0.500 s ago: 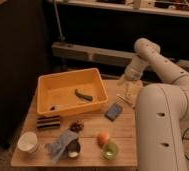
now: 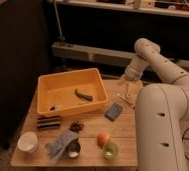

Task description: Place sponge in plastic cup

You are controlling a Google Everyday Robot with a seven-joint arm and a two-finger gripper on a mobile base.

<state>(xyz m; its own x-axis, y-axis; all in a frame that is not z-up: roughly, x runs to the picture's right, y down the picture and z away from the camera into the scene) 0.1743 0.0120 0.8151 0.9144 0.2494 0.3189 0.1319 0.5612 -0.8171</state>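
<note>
Sponge (image 2: pixel 114 111) lies flat just off the tray's (image 2: pixel 68 74) front-right corner.
Your hand (image 2: pixel 126 94) hangs wide and empty beside the tray's right wall; expect light, squashy foam, so pinch across its narrow width.

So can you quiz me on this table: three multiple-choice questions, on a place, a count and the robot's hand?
1. The sponge lies: A on the table, right of the orange tray; B inside a cup; C on the floor.
2. Cups on the table: A one; B three; C five.
3. The gripper is: A shut on the sponge; B open and empty, above the table's far right corner; C down in the tray.
Answers: 1A, it rests flat on bare wood. 2B, white cup, metal cup, plastic cup. 3B, nothing sits between its parted jaws.
</note>
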